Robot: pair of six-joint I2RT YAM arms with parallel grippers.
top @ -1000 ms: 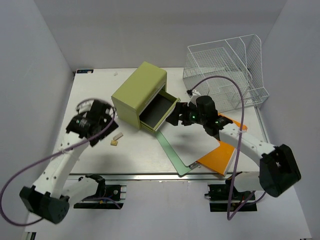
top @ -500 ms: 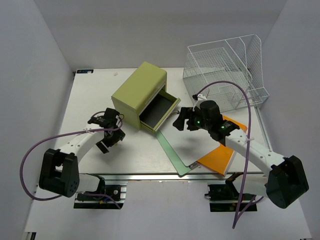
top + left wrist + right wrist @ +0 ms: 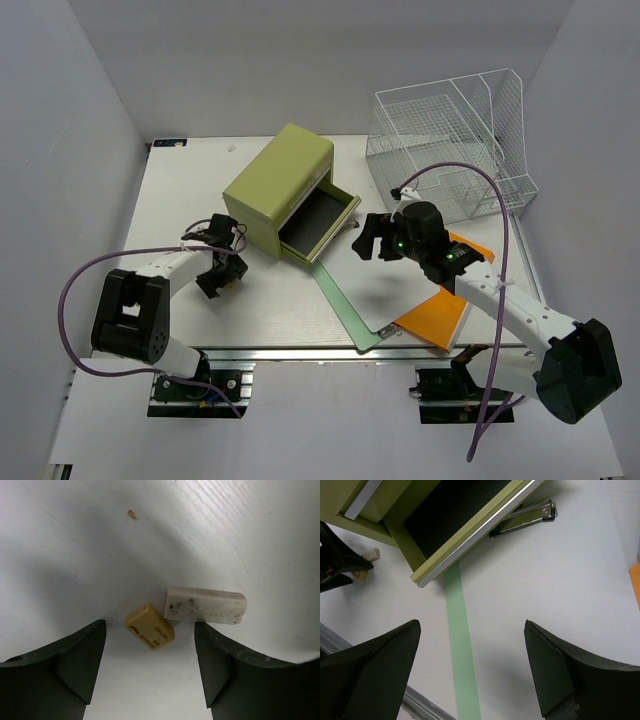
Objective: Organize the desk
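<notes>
1 yellow eraser [image 3: 149,626] lies between spread left claw [image 3: 149,630].

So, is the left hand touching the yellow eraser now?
Apart. In the left wrist view the yellow eraser lies between the open fingers of the left hand, with bare desk showing on each side.

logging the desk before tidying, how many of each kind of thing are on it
erasers: 2, yellow and white
drawer box: 1
wire rack: 1
flat sheets: 3, green, white, orange
metal clip: 1
total: 8
</notes>
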